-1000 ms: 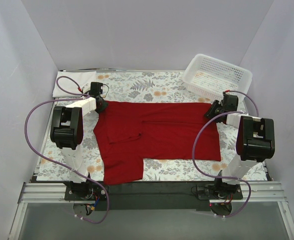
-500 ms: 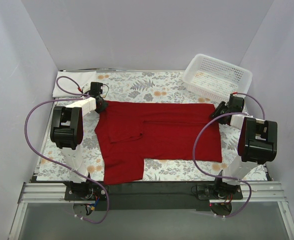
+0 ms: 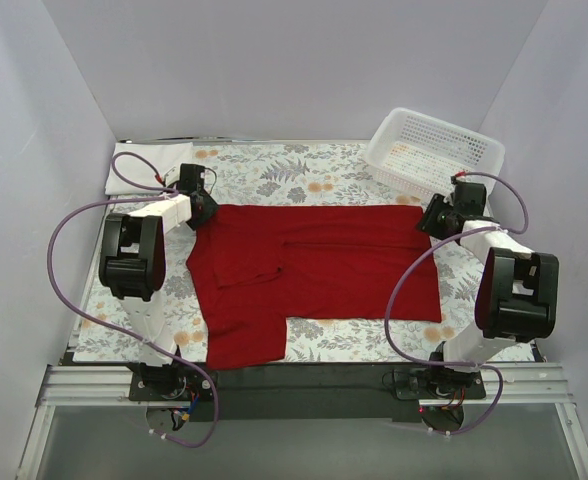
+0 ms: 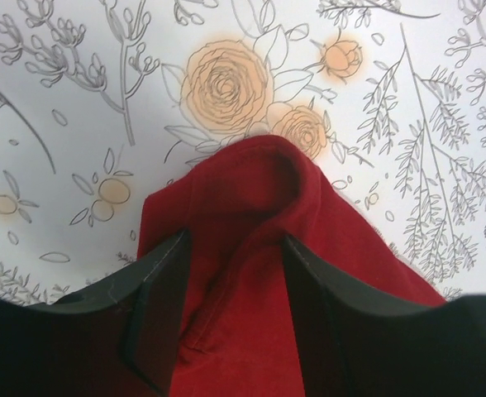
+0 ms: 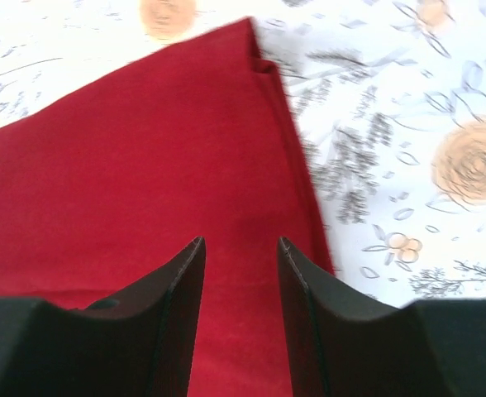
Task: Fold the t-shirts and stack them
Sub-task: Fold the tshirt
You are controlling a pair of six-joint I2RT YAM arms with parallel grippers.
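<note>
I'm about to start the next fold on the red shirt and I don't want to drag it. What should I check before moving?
1. The right claw empty: jaws apart over the red shirt, nothing pinched. Ok.
2. The left claw free of cloth: jaws apart, but a red hump sits between them. Cannot tell.
3. Far edge flat: smooth at the right corner, bunched at the left one. Not ok.
4. Outline rectangular: a flap juts toward the near edge on the left. Not ok.
5. The white folded shirt out of the way: at the far left corner, apart from the red one. Ok.
</note>
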